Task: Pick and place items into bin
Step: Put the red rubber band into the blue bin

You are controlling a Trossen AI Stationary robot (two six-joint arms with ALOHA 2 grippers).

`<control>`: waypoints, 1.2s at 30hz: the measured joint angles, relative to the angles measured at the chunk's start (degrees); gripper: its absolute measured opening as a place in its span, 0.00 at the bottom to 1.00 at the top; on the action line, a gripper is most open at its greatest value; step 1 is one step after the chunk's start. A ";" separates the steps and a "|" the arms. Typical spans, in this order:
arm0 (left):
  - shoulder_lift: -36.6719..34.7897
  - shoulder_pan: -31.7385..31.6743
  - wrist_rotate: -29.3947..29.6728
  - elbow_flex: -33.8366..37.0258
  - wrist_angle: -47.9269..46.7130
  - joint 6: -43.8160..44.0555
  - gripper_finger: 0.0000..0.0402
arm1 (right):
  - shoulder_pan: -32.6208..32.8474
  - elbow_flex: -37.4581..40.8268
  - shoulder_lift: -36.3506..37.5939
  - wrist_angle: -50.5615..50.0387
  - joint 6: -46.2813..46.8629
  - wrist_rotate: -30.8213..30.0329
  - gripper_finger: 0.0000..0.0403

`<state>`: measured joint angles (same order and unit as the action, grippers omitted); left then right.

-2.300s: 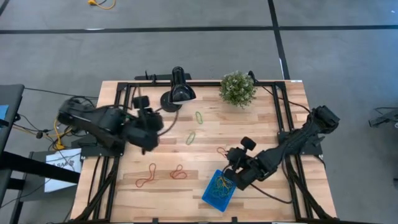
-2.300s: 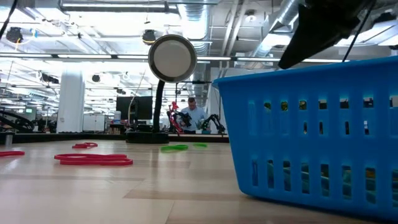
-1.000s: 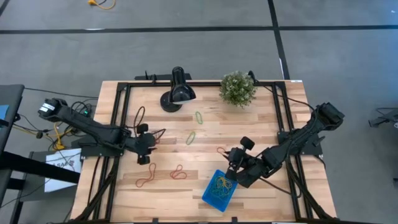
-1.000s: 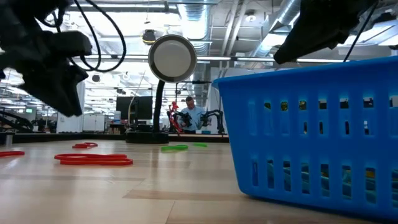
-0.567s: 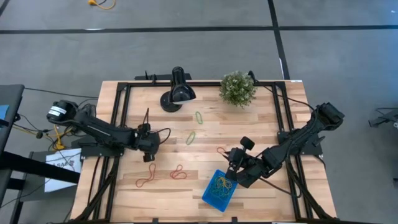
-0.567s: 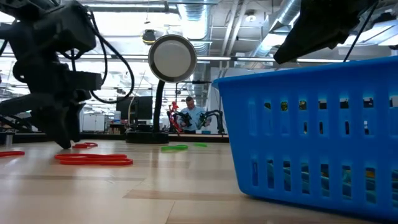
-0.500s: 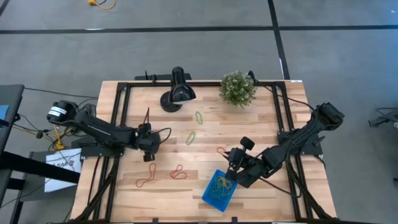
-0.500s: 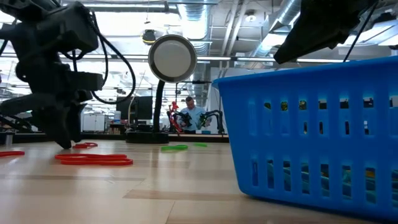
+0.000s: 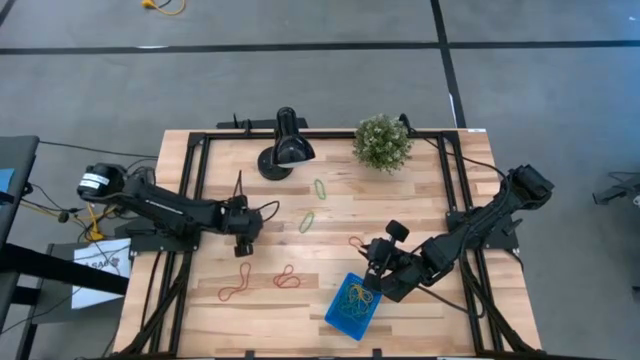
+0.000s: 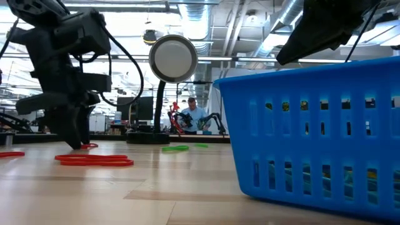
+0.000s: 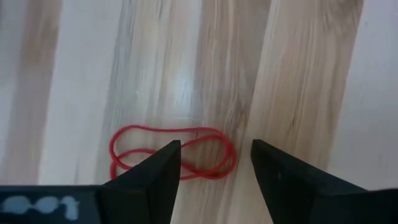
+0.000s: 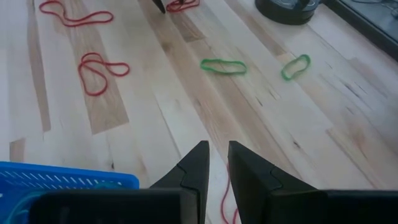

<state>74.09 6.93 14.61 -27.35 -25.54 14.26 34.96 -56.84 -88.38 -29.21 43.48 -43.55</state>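
Note:
My left gripper is low over the left half of the wooden table, fingers pointing down and open. In the left wrist view its fingers stand on either side of one end of a red rubber band lying flat on the wood. The low view shows its tips at table level by that band. My right gripper hovers at the far rim of the blue bin, open by a narrow gap. The bin holds yellow and green bands.
Loose bands lie on the table: two red, another red, two green. A black lamp and a green plant stand at the far edge. Black frame rails run along both sides.
My left gripper has come down from above the table to table level and shifted a little toward the table's near edge, ending with its open fingers over the red band. My right arm and the bin have kept still.

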 joint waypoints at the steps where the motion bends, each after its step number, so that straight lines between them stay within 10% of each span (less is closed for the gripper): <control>1: 0.02 -0.72 -1.44 0.46 0.29 0.28 0.47 | 0.00 0.00 0.00 0.05 0.00 0.02 0.13; 11: 0.35 -7.71 -10.10 1.26 1.53 -2.05 0.44 | 0.00 0.00 0.00 0.11 0.00 0.13 0.13; 21: 0.46 -8.83 -9.99 1.16 3.73 -8.80 0.03 | 0.00 0.00 0.00 0.10 -0.02 0.13 0.13; 36: -3.07 4.65 -9.64 -15.60 7.49 -8.66 0.00 | 0.00 -0.02 0.00 -0.28 0.00 0.11 0.13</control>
<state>71.02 11.58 4.97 -42.95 -18.05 5.61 34.96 -56.86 -88.38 -29.49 43.48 -43.44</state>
